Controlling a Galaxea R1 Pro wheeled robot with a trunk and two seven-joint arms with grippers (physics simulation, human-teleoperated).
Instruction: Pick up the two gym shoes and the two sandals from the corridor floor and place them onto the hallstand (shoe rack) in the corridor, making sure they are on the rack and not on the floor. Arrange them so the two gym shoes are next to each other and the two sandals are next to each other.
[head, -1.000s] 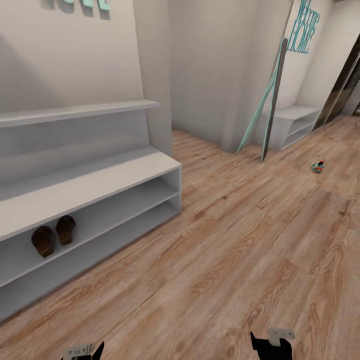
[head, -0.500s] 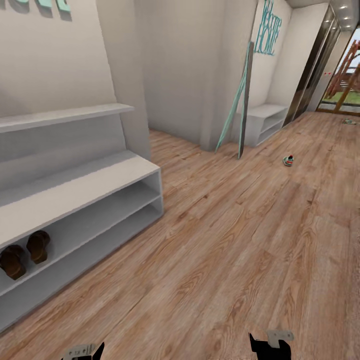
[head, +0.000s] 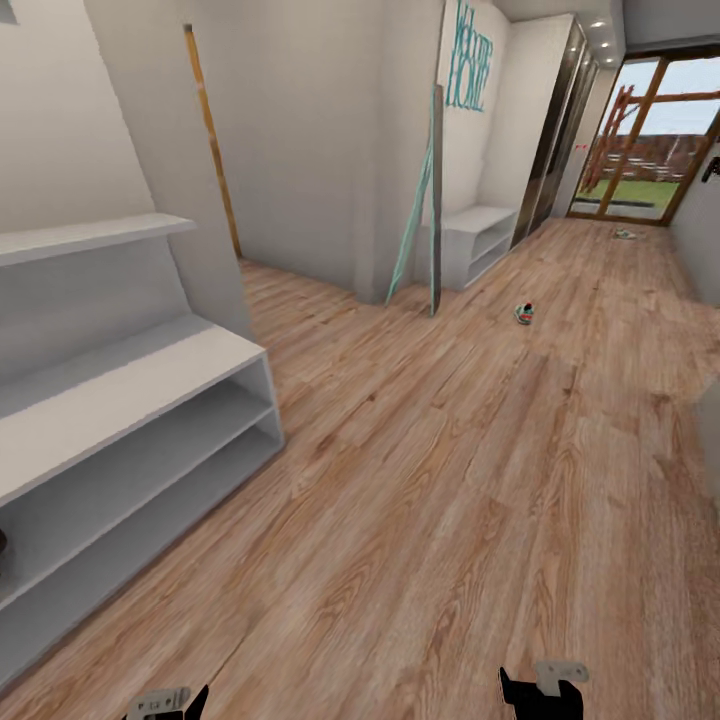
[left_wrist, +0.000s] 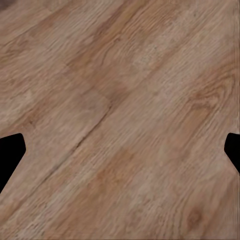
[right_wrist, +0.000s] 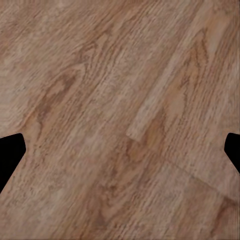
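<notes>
Scene: hallstand (head: 130, 395) at left; one gym shoe (head: 523, 314) lies far down the corridor floor (head: 430, 500).
Grippers: left gripper (left_wrist: 120, 150) and right gripper (right_wrist: 120, 150) spread wide, empty.
Advice: drive close, square up before reaching.
Writing: wall sign (head: 468, 55) seemingly "Welcome HOME".

The camera has turned right, so the rack (head: 130, 400) now sits further left with only a dark edge of one sandal (head: 3, 548) left at the side, and the glass door (head: 655, 140) and a second far shoe (head: 624, 234) have come into sight.
</notes>
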